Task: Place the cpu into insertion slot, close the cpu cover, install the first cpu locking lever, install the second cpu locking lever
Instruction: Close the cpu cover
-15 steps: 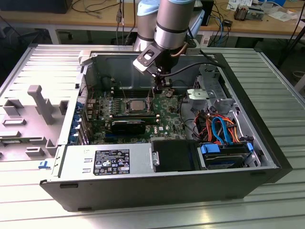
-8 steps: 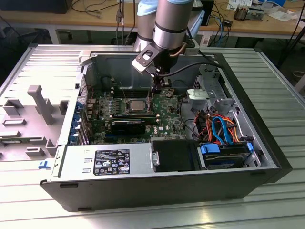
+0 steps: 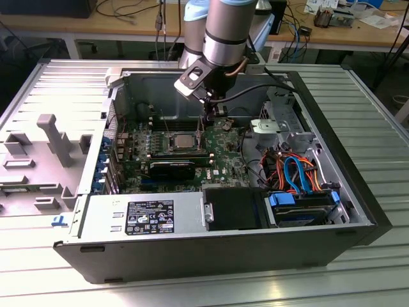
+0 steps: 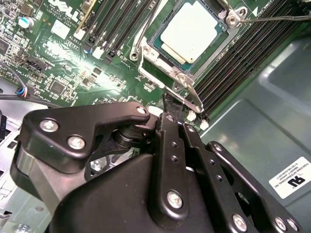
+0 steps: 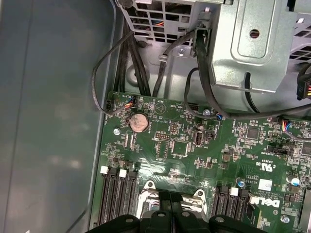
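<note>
1. In the second wrist view, the gripper (image 4: 169,104) sits over one edge of the cpu cover (image 4: 187,81), and its black body blots out the green board (image 4: 63,73) behind it.
2. The cpu (image 4: 192,35) runs off the picture's edge at one corner.
3. In the first wrist view, the insertion slot (image 5: 148,196) is cut off at the edge, with the gripper across its middle.
4. In the exterior view, what the gripper touches is too small to tell.

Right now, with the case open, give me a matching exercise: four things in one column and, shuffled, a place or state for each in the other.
Things:
1 cpu
2 coin cell battery
3 gripper
4 blue and orange cables

Places or states:
A inside the computer case, toward the exterior view's right
B close to the rim of the cpu cover
C seated flat, beside the raised silver cover
D round disc on the motherboard

Pairs: 1-C; 2-D; 3-B; 4-A
</note>
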Controlling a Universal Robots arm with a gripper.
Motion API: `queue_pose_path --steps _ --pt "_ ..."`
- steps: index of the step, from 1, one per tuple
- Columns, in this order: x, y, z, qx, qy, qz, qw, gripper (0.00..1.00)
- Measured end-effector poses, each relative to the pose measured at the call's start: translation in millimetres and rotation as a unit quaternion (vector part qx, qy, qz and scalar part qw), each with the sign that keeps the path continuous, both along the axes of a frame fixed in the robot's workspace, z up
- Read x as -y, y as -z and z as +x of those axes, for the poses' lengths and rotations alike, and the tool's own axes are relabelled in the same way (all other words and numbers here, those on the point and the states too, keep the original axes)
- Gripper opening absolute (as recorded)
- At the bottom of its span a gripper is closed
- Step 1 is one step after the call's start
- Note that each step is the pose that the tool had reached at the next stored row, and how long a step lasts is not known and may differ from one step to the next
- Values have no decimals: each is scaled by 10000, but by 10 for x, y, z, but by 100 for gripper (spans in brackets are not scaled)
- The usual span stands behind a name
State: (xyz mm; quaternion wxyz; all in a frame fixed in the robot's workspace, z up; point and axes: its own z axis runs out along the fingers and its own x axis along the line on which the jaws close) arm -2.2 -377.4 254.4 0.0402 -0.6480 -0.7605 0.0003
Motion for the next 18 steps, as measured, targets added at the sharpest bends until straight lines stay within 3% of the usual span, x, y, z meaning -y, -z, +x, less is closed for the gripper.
queue_pose_path --steps 18 --pt "0 4 -74 0 0 0 10000 11"
